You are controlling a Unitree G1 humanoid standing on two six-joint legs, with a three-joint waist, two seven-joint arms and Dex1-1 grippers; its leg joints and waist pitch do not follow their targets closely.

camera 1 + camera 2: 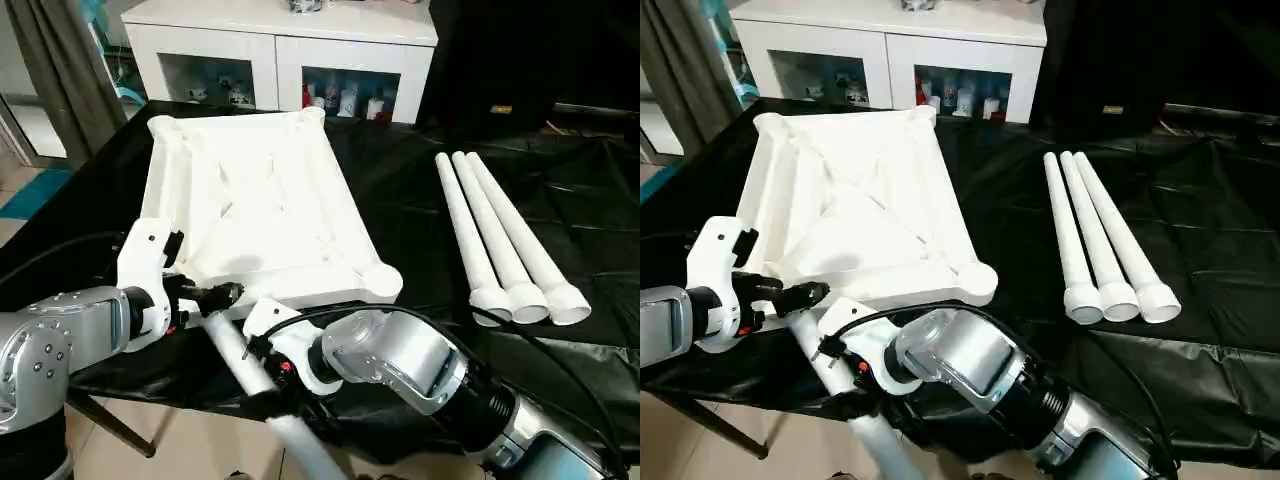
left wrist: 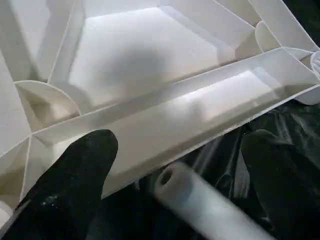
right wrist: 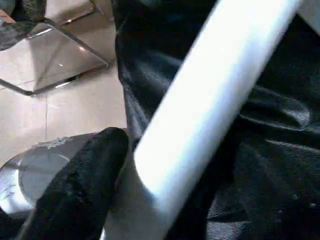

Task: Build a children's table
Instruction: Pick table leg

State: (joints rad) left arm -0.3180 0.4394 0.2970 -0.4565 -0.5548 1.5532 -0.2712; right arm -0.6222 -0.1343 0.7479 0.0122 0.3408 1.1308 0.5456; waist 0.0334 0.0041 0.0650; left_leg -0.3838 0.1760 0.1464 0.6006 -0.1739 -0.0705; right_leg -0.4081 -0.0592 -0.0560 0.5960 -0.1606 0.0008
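The white table top (image 1: 260, 200) lies upside down on the black cloth, ribs and round corner sockets facing up. Three white legs (image 1: 500, 240) lie side by side to its right. A fourth leg (image 1: 245, 365) slants off the table's front edge, its narrow end (image 2: 167, 176) just in front of the top's near rim. My left gripper (image 1: 222, 300) stands open around that end without touching it. My right gripper (image 1: 262, 368) is closing round the leg lower down. One of its fingers (image 3: 85, 175) presses the tube's side, and the other stands clear of it on the opposite side.
A white cabinet (image 1: 280, 60) with glass doors stands behind the table. Black cloth (image 1: 420, 200) covers the work surface and hangs over its front edge. A metal frame (image 3: 60, 65) and tiled floor lie below the edge.
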